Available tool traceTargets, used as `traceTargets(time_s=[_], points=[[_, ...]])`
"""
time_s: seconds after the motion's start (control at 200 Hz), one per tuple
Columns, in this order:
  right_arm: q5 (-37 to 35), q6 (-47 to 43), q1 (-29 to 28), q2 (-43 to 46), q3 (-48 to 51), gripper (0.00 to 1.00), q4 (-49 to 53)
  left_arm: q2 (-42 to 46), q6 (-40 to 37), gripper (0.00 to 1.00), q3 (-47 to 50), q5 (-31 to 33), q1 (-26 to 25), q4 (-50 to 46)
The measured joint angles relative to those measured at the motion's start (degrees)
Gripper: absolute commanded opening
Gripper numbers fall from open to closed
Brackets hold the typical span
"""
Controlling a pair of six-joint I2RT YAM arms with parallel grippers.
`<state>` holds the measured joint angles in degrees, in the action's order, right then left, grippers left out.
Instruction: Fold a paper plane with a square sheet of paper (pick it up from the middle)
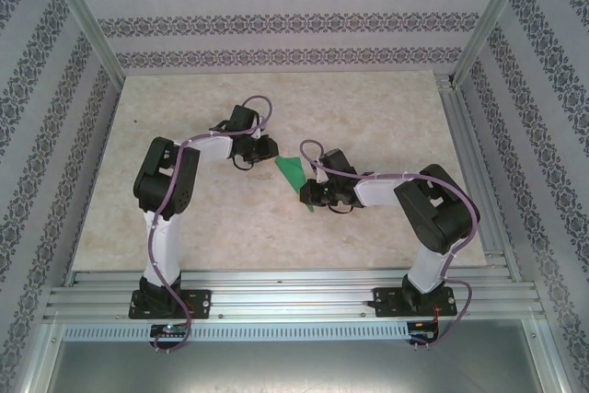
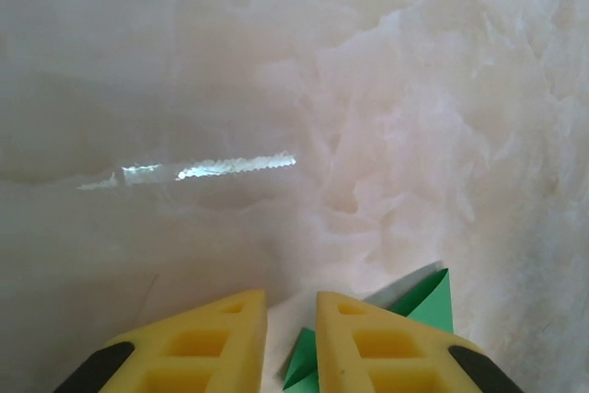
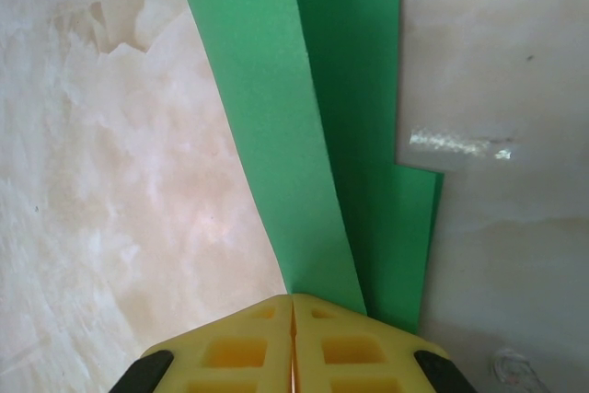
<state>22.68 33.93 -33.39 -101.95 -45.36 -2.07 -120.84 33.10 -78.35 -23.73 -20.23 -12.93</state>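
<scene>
Found the sheet of paper [image 1: 293, 172] near the middle of the bench [image 1: 386, 117], between the two hands, folded into a narrow green shape with a long crease. Noted the right hand [image 3: 293, 306] clenched on the near end of it, fingertips pressed together, green running out from between them. Noted the left hand [image 2: 292, 310] released, fingers parted, set low at the opposite corner, green showing beside and beneath one finger. Judged the step in hand to be setting a further fold. Judged it best to hold the right grip firm as an anchor, bring the left fingers squarely onto the loose flap, align edge to crease before pressing, and avoid dragging, against buckling.
</scene>
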Motion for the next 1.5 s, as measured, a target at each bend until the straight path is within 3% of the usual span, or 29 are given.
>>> traceTargets(time_s=[0.315,0.505,0.824,1.499], points=[[0.7,1.9,0.02,2.21,1.27,0.06,1.88,14.43,-0.15,0.26,9.01,0.7,0.17,2.56],[3.58,4.17,0.17,2.38,1.27,0.03,3.04,19.5,0.55,0.26,14.16,0.24,-4.31,6.51],[3.45,5.42,0.17,3.23,1.62,0.0,3.96,19.12,3.85,0.22,20.15,-2.08,-11.45,10.38],[3.32,5.46,0.17,3.23,1.77,0.0,3.96,12.48,10.8,0.17,21.9,-5.38,-15.23,17.22]])
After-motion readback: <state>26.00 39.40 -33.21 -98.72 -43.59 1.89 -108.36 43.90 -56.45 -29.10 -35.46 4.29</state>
